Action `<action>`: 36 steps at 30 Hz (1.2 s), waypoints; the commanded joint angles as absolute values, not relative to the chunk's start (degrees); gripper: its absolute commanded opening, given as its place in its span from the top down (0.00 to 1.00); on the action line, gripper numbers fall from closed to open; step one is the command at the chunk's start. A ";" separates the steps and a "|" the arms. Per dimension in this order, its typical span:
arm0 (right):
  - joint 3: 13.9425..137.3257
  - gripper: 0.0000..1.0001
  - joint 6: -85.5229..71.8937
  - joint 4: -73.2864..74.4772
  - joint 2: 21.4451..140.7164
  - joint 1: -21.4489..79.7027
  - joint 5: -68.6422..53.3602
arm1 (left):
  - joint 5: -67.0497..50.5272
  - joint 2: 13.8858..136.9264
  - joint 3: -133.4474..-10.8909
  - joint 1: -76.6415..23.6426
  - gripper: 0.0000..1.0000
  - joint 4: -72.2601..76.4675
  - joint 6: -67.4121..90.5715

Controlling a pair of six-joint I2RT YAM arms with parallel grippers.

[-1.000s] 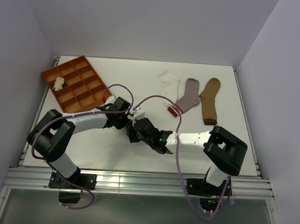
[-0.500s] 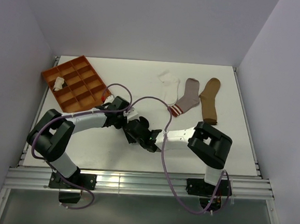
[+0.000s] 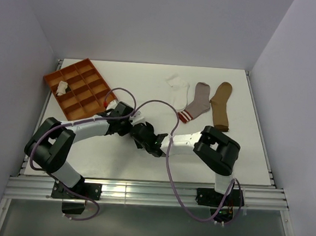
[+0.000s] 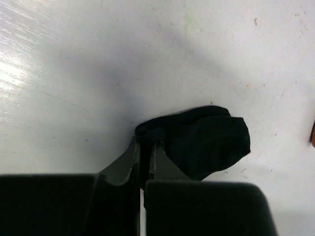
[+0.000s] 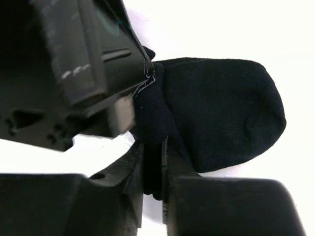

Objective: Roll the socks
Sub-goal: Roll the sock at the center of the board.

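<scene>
Where both arms meet near the middle of the table [image 3: 116, 164], we find the left gripper [image 4: 145, 143] clenched on the edge of the black sock [image 4: 206, 140]. The right gripper [image 5: 152, 147] pinches a fold of it. It is plain, matte and bunched, with its rounded end free. Far right lie the white sock [image 3: 178, 89], the grey sock [image 3: 198, 102] and the tan sock [image 3: 221, 106], all flat.

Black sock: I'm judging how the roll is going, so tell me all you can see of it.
The black sock is plain dark fabric that looks knitted, folded into a short, thick lump with a rounded free end. It lies on the white table. The left tool and right tool are both shut on its bunched end, close together. No pattern shows.
</scene>
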State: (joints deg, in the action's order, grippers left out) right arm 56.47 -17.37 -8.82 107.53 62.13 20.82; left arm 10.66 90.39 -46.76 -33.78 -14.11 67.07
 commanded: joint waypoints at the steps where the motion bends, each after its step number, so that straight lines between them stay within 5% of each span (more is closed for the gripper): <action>1: 56.16 0.88 -17.84 -2.64 110.83 59.68 11.18 | 9.67 88.86 -44.21 -35.60 0.97 -17.23 66.00; 4: 54.94 1.00 -18.19 -3.51 109.95 56.35 2.57 | 9.23 86.75 -42.98 -35.33 0.86 -14.86 66.71; 16: 56.42 1.00 -21.70 -3.78 112.41 47.56 -24.24 | 9.75 74.45 -36.74 -31.20 0.24 -10.11 71.10; 23: 56.42 1.00 -30.66 -8.35 115.31 42.46 -41.29 | 10.38 65.49 -29.90 -31.11 0.17 -6.16 71.81; 36: 62.40 1.00 -40.25 -3.78 122.69 38.94 -51.24 | 7.91 65.21 -21.53 -31.11 0.26 1.04 75.32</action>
State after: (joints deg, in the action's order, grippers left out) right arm 62.78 -38.06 -9.15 119.59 39.33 -51.16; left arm 8.21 64.99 -22.20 -31.24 -3.55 73.45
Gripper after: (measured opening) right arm 0.145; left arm 0.743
